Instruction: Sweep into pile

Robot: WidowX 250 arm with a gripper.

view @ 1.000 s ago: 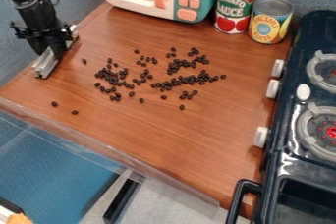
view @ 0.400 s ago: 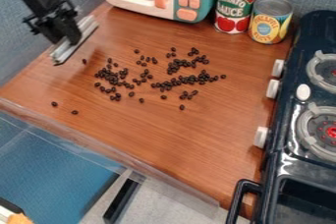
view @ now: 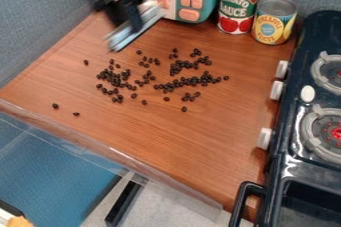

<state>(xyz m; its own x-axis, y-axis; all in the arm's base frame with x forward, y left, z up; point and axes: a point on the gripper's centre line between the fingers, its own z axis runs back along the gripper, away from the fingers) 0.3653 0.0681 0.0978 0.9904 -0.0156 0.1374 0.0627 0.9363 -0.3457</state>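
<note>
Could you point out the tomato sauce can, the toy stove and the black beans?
Can (view: 238,9), camera view, on its label.
Stove (view: 291,126), camera view, front edge.
Beans (view: 170,85), camera view, middle clump.

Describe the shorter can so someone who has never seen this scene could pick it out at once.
Find the dark toy stove along the right edge. By its far left corner stand two cans; the shorter can is the one nearer the stove. Its yellow label sets it apart from the taller, red-labelled can.
</note>
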